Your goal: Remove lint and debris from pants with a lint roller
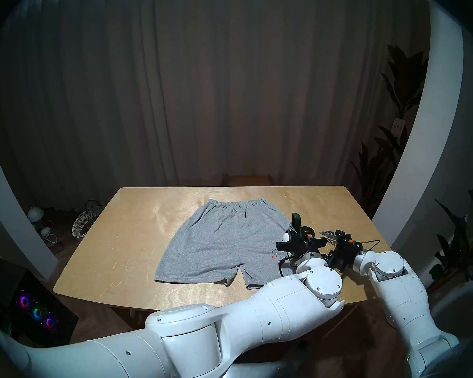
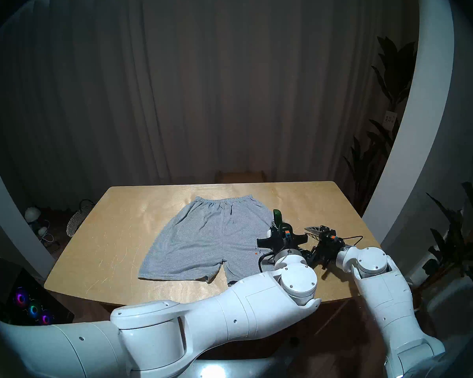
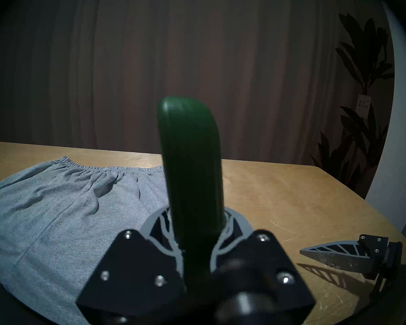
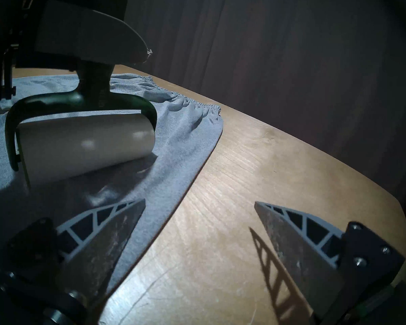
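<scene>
On the wooden tabletop (image 1: pixel 137 233), heather-grey shorts (image 1: pixel 221 243) lie spread flat, the gathered elastic waistband toward the far edge and the two short legs toward the robot. Near the hem side of the leg on the robot's right sits a small cluster of tiny red and dark specks (image 1: pixel 275 254), resting on the cloth just beside the left wrist. The left tool (image 3: pixel 192 228) is clamped on the dark green handle of the lint roller (image 4: pixel 87 144), which stands nearly upright between its grey ribbed fingers (image 3: pixel 232 226) in the left wrist view. From the right wrist view, the roller's white sticky roll sits in its green frame low over the shorts' right side, below the waistband; the roll appears to touch the cloth or hang just above it, and I cannot tell which. Its surface looks clean and white on the side shown. The right tool (image 4: pixel 199 214) has its jaws spread wide with nothing between them, one finger over the shorts' edge and the other over bare wood, casting a ribbed shadow on the tabletop. In the head views it lies just to the right of the left tool, low over the tabletop. A brown curtain (image 1: pixel 230 83) hangs behind, and leafy plants (image 1: pixel 404 96) stand at the right.
</scene>
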